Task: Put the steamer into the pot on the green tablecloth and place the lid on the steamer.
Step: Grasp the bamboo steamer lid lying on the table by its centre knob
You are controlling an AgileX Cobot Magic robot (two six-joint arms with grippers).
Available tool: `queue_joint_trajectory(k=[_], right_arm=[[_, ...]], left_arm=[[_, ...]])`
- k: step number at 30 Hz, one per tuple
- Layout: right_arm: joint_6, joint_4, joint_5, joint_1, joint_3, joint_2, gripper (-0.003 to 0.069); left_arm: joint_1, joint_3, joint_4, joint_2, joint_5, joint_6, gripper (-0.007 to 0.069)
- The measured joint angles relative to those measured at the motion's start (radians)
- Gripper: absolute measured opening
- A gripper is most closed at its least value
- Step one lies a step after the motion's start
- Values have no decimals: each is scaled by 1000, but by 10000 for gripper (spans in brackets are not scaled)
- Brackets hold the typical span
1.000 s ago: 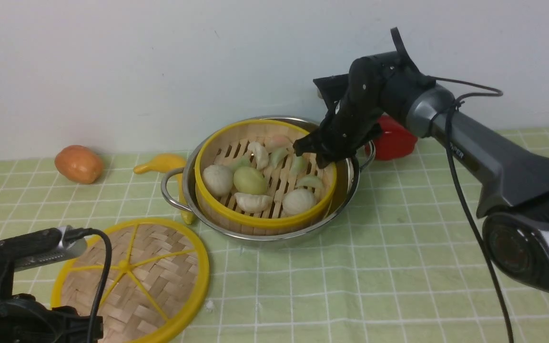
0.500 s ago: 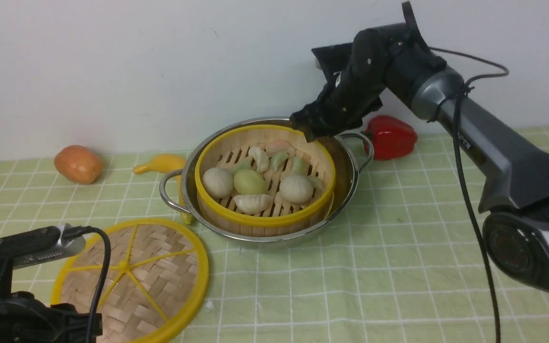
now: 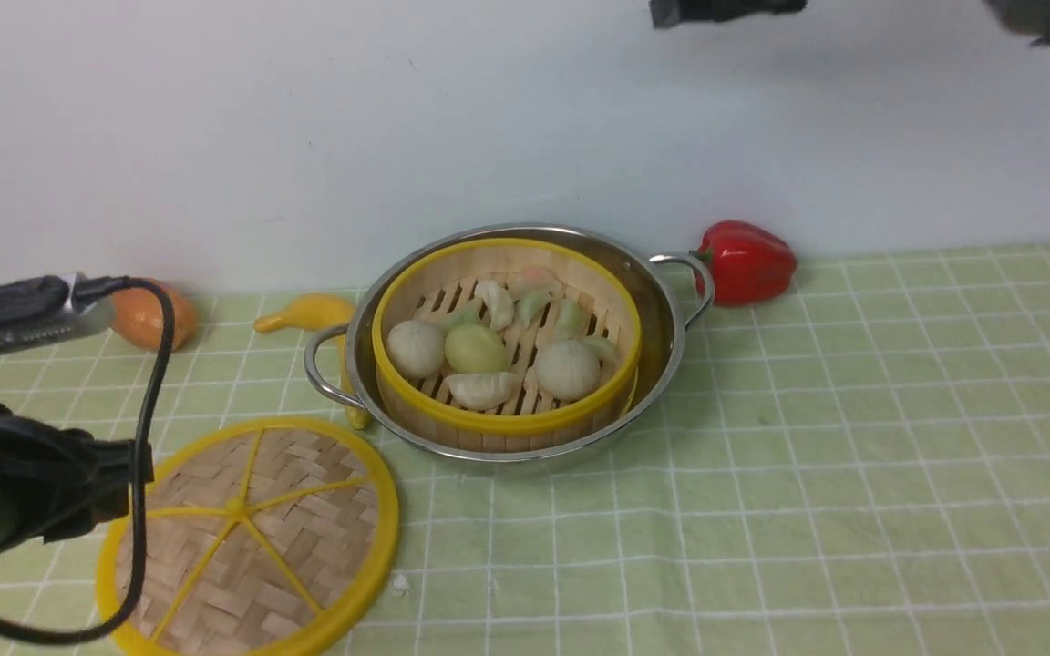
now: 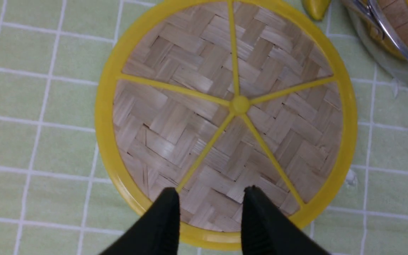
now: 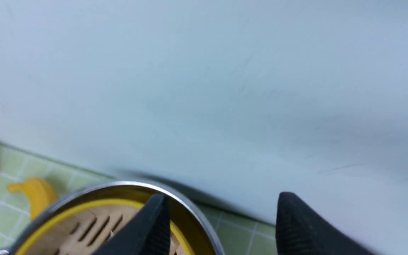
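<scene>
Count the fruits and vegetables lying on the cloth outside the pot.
3: orange fruit far left, partly behind left arm; yellow banana under pot's left handle; red pepper by its right handle. Others may hide behind pot.

The pot [image 3: 663,339], a wide, shallow steel pan with two loop handles, is set upright on the green tablecloth [image 3: 762,474], which is gridded with thin white lines. The steamer [image 3: 507,425], a slatted bamboo basket with yellow rims, is seated inside it, uncovered. The lid [image 3: 247,538], a flat woven disc with yellow spokes, is laid on the cloth near the pot's front left.
</scene>
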Motion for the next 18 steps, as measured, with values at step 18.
queue_joint_trajectory(k=[18], right_arm=[[-118,-235,6,-35,948,-717,405]], left_arm=[[-172,-257,69,462,46,22,243]])
